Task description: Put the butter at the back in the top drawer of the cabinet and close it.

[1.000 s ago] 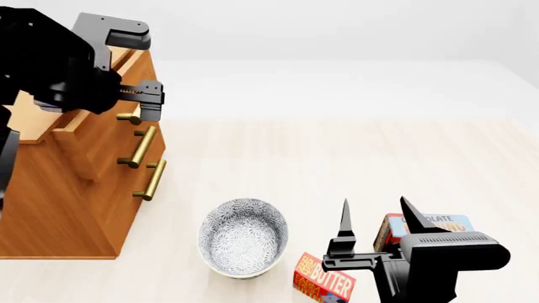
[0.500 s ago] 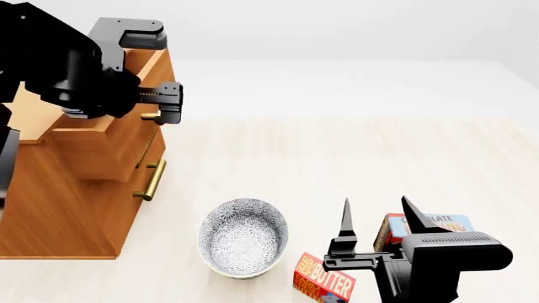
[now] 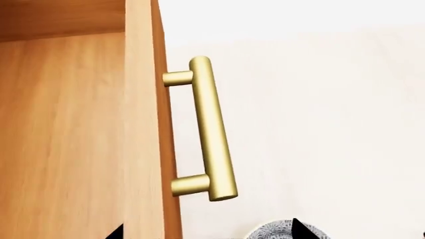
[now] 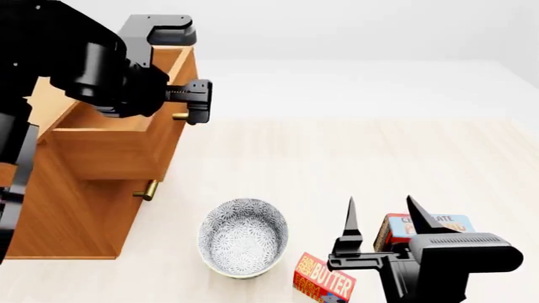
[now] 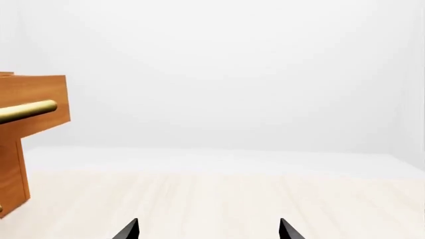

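Top drawer pulled out, butter on the floor

The left gripper is spread wide astride the top drawer front of the cabinet, at 10 o'clock. The right gripper gapes empty at 5 o'clock, with the butter just beside it near the bowl

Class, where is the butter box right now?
In the head view the butter stands on the floor at the lower right, between the patterned bowl and the chocolate pudding box, just left of the right gripper.
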{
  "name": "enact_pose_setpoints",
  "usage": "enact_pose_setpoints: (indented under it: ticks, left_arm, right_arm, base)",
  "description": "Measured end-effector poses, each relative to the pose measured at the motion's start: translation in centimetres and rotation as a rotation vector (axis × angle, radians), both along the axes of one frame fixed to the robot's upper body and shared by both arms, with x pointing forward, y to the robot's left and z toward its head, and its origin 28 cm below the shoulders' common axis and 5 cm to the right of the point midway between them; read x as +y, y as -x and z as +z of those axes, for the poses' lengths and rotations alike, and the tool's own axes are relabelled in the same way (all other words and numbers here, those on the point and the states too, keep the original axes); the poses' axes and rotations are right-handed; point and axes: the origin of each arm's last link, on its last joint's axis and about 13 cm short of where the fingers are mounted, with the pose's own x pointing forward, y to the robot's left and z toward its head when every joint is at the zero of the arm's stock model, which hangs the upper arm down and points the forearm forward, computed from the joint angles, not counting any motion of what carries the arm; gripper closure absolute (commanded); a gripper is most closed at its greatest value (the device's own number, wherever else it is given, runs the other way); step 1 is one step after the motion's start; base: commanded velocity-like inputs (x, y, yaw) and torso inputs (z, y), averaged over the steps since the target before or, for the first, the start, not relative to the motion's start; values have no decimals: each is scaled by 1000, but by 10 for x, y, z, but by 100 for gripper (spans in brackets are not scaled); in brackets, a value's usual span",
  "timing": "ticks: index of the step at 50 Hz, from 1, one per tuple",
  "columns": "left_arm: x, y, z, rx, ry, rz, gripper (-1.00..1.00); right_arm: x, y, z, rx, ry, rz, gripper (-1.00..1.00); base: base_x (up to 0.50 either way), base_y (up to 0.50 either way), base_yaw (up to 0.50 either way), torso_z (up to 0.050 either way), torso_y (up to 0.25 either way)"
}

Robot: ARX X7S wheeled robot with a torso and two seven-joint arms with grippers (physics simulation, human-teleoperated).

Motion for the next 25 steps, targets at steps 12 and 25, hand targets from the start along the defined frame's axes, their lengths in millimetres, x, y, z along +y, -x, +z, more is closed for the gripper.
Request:
enact_pose_setpoints:
  ticks: [12,25]
  left_arm:
    - [-19,1,2,4,12,-55,-100]
    - [-38,3,4,7,26,-114,-100]
  right_arm:
    - [-2,1,2,-5,-7,-4,-100]
    - [-4,2,3,-9,-14,-7,-100]
  base:
    - [0,0,0,0,0]
    - [0,0,0,0,0]
